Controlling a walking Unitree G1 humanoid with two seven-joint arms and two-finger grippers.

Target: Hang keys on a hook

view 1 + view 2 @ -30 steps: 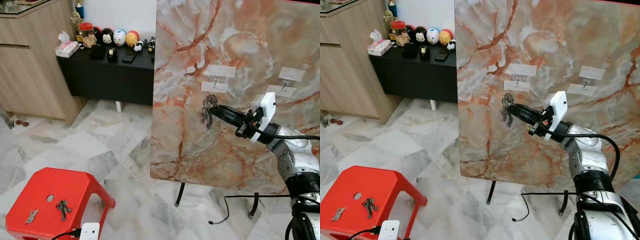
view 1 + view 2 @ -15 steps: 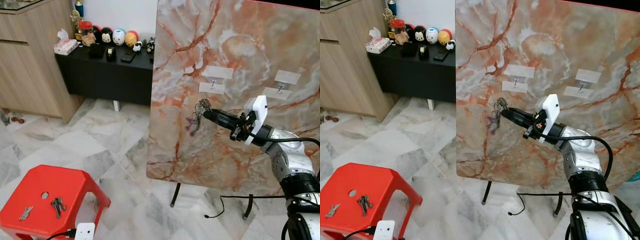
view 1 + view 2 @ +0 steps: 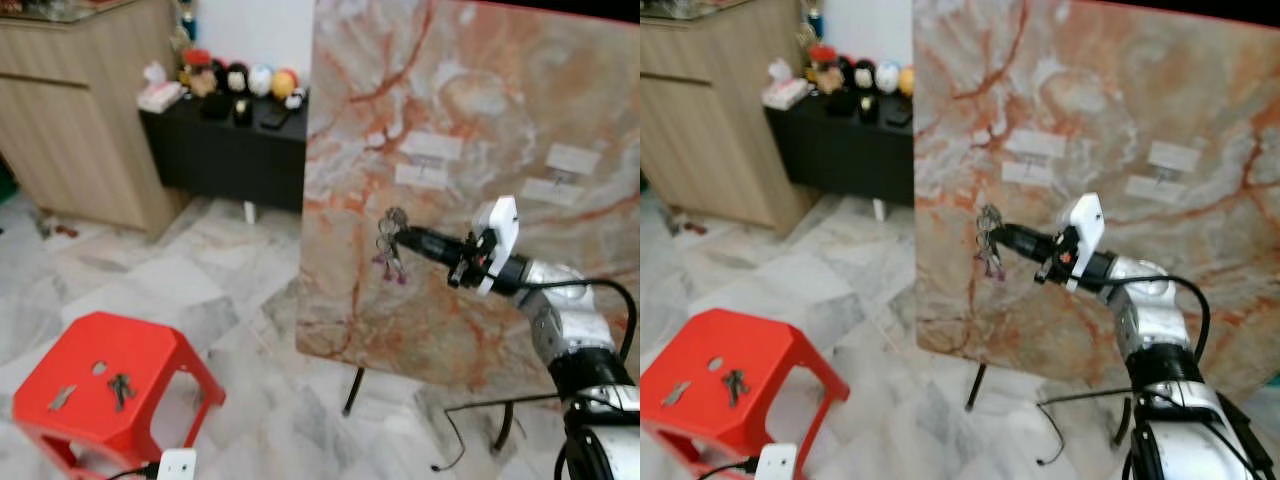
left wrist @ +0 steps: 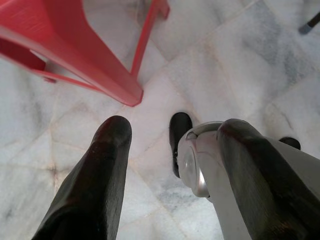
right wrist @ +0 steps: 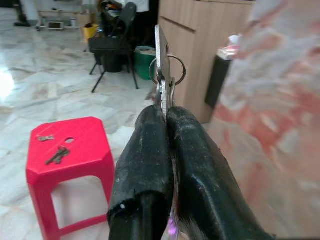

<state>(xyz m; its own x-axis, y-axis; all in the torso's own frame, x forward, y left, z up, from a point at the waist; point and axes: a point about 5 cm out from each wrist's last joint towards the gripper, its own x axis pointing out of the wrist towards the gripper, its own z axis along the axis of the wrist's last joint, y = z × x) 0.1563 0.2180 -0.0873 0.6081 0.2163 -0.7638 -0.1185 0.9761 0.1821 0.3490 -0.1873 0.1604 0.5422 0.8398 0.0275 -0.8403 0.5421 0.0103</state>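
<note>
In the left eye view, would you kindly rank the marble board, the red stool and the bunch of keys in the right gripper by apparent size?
1. marble board, by far the largest.
2. red stool, nearer the camera, so it may look larger than it is.
3. bunch of keys, smallest, pinched in the shut jaws of the right gripper.

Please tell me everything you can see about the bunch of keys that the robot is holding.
The bunch of keys is pinched in the shut right hand, in front of the marble board, below the left hook and not on it. A flat silver key and a thin metal ring stick out beyond the fingertips. Darker keys hang down, with something purple among them.
</note>
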